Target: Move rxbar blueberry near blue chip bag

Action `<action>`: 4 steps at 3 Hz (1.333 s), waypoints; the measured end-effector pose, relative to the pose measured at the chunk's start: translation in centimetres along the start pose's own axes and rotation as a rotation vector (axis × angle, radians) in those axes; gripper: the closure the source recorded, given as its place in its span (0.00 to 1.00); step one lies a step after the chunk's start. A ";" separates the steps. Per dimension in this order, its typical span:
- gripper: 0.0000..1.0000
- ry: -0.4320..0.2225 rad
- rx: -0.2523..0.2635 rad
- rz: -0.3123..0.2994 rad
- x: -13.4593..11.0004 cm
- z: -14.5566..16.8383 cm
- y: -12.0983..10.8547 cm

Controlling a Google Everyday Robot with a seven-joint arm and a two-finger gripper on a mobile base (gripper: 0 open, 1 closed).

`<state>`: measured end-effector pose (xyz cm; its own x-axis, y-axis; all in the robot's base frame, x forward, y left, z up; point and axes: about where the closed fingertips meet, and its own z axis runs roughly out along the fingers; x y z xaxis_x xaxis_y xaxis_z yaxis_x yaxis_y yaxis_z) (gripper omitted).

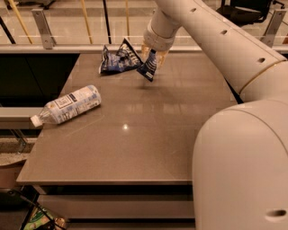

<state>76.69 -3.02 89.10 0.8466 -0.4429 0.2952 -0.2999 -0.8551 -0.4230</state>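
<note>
Probably office or lab building: smooth brown tabletop [135, 148], glass railing [42, 28] with metal posts along top edge, black office chair [245, 11] at upper right. At upper centre, gripper [150, 57] clamped on flat dark-blue rxbar blueberry [148, 68].

Glossy cream-white arm [216, 40], smooth rounded shells, small dark holes, thin yellow seam; pale hand [150, 55] at its far tip

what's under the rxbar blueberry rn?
The rxbar blueberry hangs tilted in the tool, beside the blue chip bag. Under it is bare table with a faint shadow. The tool covers its top end. Contact with the table can't be judged.
</note>
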 end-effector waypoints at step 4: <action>0.82 -0.052 -0.051 -0.006 1.1 4.4 0.4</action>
<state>79.41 -2.67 85.51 0.8698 -0.4245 0.2516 -0.3160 -0.8707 -0.3768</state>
